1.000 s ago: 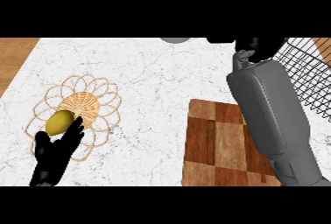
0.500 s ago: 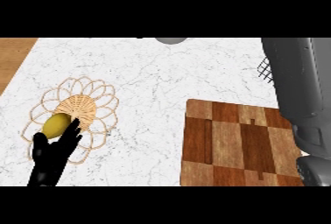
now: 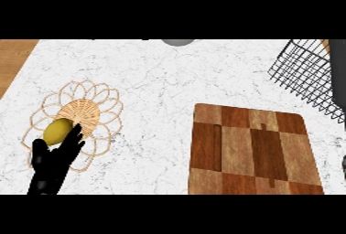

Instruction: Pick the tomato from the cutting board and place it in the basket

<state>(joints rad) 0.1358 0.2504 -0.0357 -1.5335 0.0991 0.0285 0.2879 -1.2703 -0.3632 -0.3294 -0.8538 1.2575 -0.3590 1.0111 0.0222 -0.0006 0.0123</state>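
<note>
The wooden cutting board (image 3: 250,151) lies at the lower right of the white marble counter, and nothing shows on it. A black wire basket (image 3: 304,73) stands at the upper right, partly cut off by the view's edge. I see no tomato anywhere. My left hand (image 3: 55,157) rests at the lower left, open with fingers up, beside a yellow fruit (image 3: 58,130). Of my right arm only a grey strip of forearm (image 3: 338,68) shows along the right edge, over the basket; its hand is out of view.
The yellow fruit sits on a woven wicker trivet (image 3: 88,112) at the left. A grey round object (image 3: 177,42) peeks in at the counter's far edge. A wooden surface (image 3: 13,59) borders the counter at the upper left.
My right forearm has swung to the right, out over the basket and almost out of view, uncovering the cutting board and the basket. The left hand and yellow fruit have stayed put.
</note>
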